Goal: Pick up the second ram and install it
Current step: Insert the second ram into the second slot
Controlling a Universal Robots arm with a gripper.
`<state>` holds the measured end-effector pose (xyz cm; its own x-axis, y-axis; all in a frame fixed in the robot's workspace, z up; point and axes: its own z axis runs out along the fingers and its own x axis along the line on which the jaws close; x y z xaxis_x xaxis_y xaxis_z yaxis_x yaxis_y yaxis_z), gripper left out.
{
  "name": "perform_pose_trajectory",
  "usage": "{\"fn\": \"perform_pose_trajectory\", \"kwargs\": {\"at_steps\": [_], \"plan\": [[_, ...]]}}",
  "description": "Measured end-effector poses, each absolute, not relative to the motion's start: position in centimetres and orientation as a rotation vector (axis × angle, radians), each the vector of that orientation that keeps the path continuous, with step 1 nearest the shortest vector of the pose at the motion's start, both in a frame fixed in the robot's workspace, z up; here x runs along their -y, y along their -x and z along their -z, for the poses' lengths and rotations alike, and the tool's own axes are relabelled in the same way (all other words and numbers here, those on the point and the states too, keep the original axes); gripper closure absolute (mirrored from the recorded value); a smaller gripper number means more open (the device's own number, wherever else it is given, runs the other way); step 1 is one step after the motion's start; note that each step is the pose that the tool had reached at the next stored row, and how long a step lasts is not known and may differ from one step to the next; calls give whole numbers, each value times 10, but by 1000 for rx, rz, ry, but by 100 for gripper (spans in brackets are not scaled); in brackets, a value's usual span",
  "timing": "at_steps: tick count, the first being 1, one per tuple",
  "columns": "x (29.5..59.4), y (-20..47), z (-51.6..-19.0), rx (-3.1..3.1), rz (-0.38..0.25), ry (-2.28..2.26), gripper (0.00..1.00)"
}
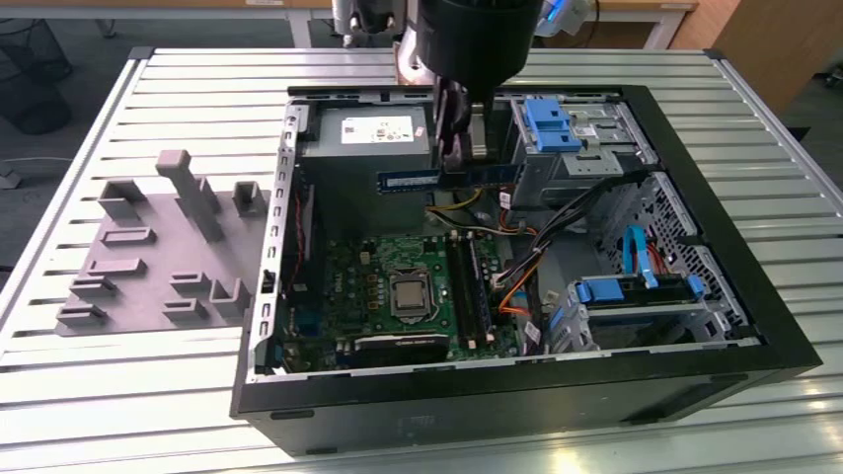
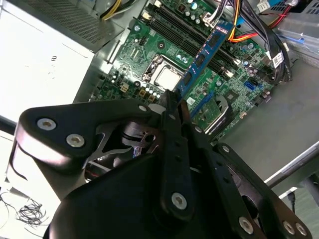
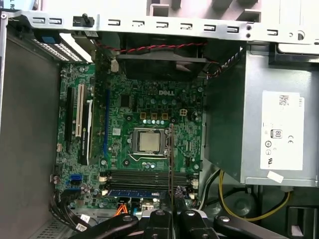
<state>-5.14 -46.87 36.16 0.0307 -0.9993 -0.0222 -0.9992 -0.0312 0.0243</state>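
I had the end effector [image 1: 452, 148] clamped on the second ram [image 1: 448, 178], carrying it above the motherboard [image 3: 144, 129]. Seating it called for alignment over the free slot [image 3: 144, 175].

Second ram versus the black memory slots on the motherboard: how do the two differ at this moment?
The second ram is blue-green with dark chips; the black slots are plain dark rails. The ram hangs in the air, pinched in the gripper; the slots sit fixed on the motherboard below it. In the exterior view the ram lies crosswise to the slots, not lined up with them. Both are long and narrow.
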Motion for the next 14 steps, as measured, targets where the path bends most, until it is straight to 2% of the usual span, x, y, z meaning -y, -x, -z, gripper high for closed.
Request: {"fn": "perform_pose_trajectory", "kwargs": {"at_steps": [14], "plan": [[470,51,-356,2185,52,-2254,86]]}}
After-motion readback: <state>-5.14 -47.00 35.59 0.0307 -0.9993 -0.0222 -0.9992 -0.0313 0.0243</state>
